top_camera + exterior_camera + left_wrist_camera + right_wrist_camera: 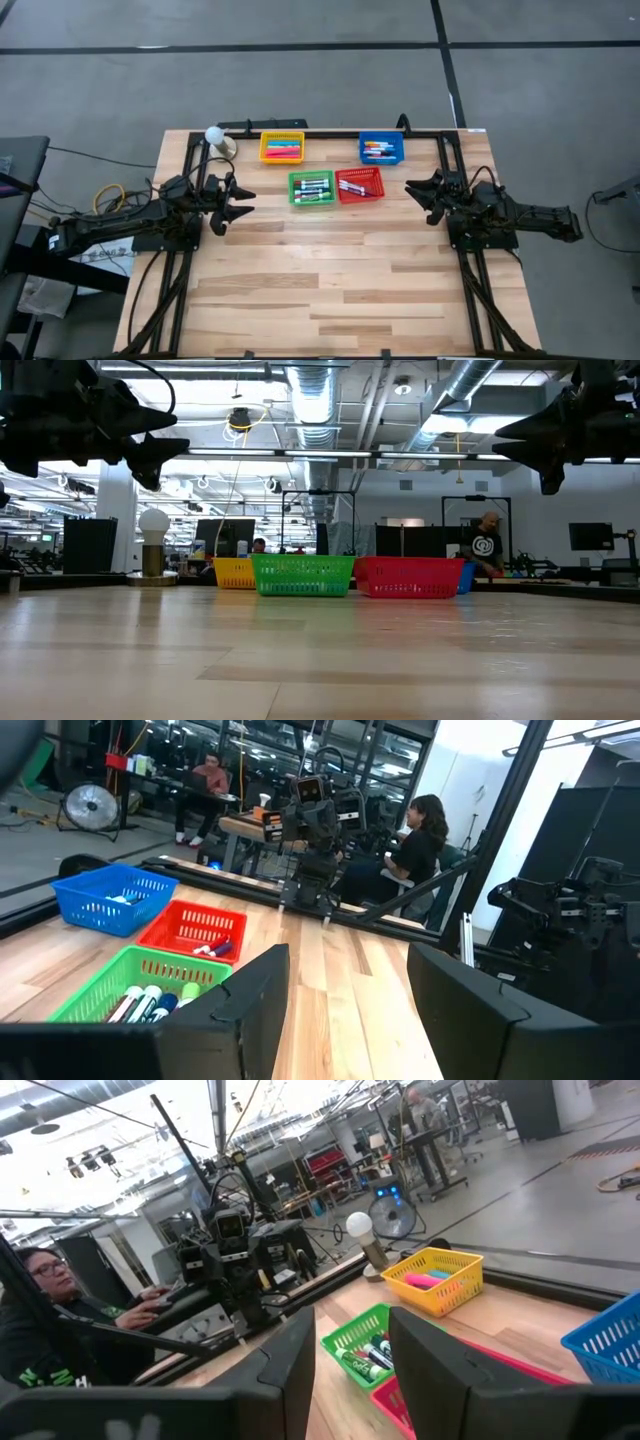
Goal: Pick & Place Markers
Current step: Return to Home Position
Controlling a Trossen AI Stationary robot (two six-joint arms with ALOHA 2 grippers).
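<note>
The left gripper (236, 207) is held above the table's left side, level with the green basket. Its fingers are half open and nothing is pinched between them; the same gap is shown in its wrist view. The right gripper (420, 201) is held in a mirrored pose over the right side, near the red basket, its fingers partly shut and empty. In the low view both are seen hanging well above the wood.

The markers (313, 189) are found only inside the four mesh baskets. Several are laid in the green basket (303, 575), and a few in the red basket (410, 577) set just beside it. Pink and blue ones are held in the yellow basket (440, 1285) and some more in the blue basket (110, 915), both placed farther back by the table's far rail. No marker is seen lying loose on the table (320, 280), so the sorting is judged to be done, and only the parking of the arms is thought to be left.

A white bulb on a small stand (153, 530) is placed just beside the yellow basket, towards the far left corner. Beyond the table, seated people (418, 845) are seen. Nothing is seen standing in the way of a withdrawal; the baskets and the bulb are judged to be the only things near enough to be brushed
</note>
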